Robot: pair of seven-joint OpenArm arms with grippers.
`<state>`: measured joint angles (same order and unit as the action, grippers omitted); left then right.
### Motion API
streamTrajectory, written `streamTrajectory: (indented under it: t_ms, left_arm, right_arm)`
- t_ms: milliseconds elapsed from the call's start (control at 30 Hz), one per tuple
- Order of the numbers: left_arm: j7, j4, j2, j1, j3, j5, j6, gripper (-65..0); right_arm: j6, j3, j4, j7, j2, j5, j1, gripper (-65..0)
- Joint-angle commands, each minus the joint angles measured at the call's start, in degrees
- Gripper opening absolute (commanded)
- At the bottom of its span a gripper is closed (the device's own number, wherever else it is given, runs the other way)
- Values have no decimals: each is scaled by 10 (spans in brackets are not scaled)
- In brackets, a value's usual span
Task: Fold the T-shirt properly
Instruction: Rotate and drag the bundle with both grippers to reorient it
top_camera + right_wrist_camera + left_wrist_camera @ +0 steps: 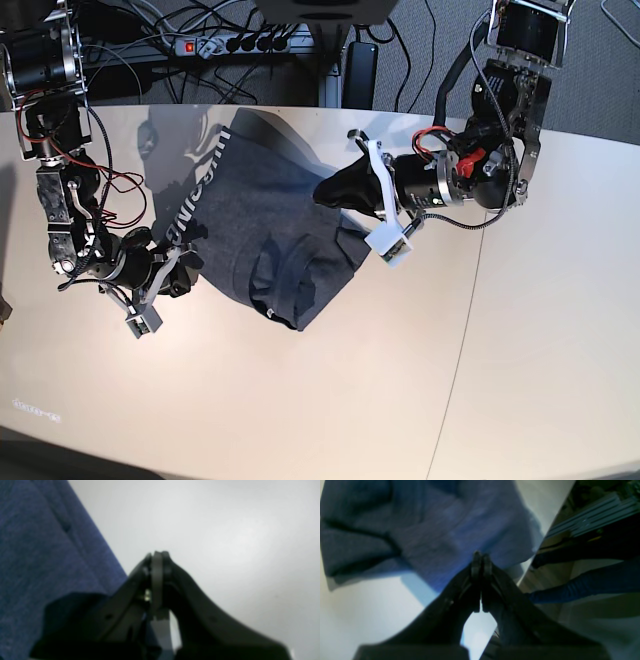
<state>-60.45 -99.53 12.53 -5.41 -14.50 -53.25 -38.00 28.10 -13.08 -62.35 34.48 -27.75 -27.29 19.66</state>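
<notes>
The T-shirt [265,215] lies crumpled on the table [350,400], soft, light and floppy, best pinched at a hem or corner, while both end effectors, left [481,555] and right [157,553], are closed together on nothing.

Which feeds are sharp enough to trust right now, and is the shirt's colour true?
Base view: sharp, evenly lit, T-shirt reads dark grey, soft shadows on the table. Left wrist view: blurred, strong blue cast, left gripper dark. Right wrist view: soft focus, the same blue cast, right gripper silhouetted against bright tabletop.
</notes>
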Motion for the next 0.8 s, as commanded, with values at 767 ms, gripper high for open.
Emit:
streamTrajectory:
  t_ms: [767]
  left_arm:
    - [41, 52, -1, -25, 2, 53, -20, -650]
  right_arm:
    - [32, 5, -2, 11, -6, 13, 8, -650]
